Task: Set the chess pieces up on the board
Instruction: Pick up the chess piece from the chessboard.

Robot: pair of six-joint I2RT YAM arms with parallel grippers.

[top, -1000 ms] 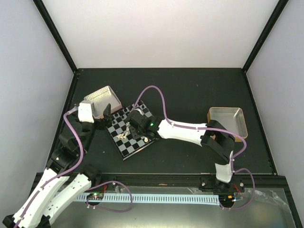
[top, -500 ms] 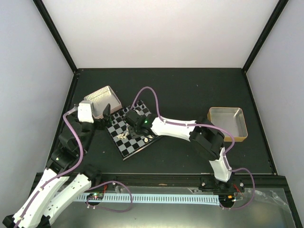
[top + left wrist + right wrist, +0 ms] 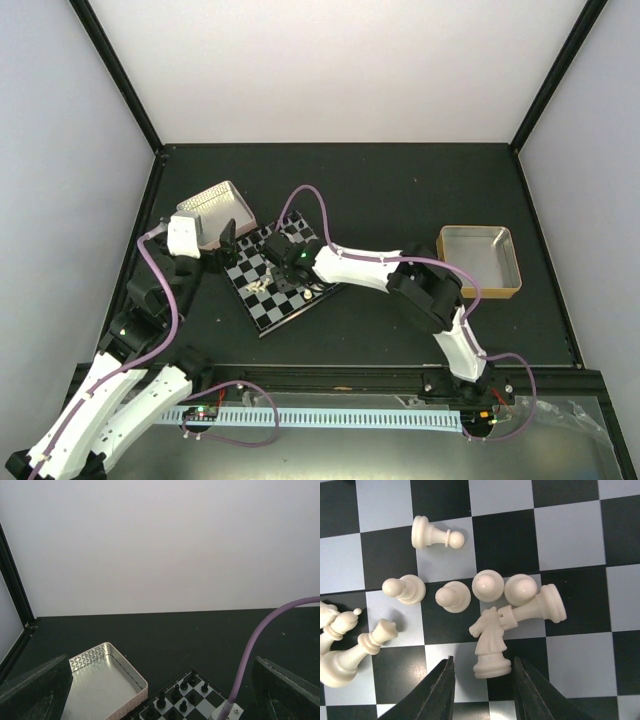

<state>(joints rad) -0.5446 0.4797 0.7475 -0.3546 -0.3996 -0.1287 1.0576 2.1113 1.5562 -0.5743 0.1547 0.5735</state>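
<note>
**Desk:** Right gripper (image 3: 483, 660) first. How does it stand?

**Operator:** I've got it low over the board (image 3: 570, 535), part open and holding nothing. In my wrist view its fingers (image 3: 436, 695) come up from 6 o'clock, and the white knight (image 3: 487, 632) lies on its side, its base between their tips. I see a gap on the left side. On the right it's too close for me to tell whether they touch.

**Desk:** And the other chess pieces (image 3: 453, 596)?

**Operator:** The white ones I can see are bunched on a few squares. A rook (image 3: 540, 607) lies tipped at 2 o'clock from the knight, one end meeting the knight's neck. Four pawns stand in a row from 12 round to 10 o'clock. A fifth pawn (image 3: 432, 534) lies on its side farther out at 11. A few taller pieces (image 3: 350, 657) lie tipped at 9 o'clock, by the frame's edge.

**Desk:** Where's the board itself?

**Operator:** On my overhead view it sits askew, about 9 o'clock from the middle of the table (image 3: 400, 190). A perforated tray (image 3: 212, 205) is just beside it at 10 o'clock. A plain tray (image 3: 480, 255) is well apart at 3.

**Desk:** Left gripper (image 3: 160, 687)?

**Operator:** Spread wide and empty, by the board's 10 o'clock edge next to the perforated tray. Its camera shows black pieces (image 3: 177, 692) standing on the near squares, and a purple cable (image 3: 250, 650) arcing across at 4 o'clock.
</note>
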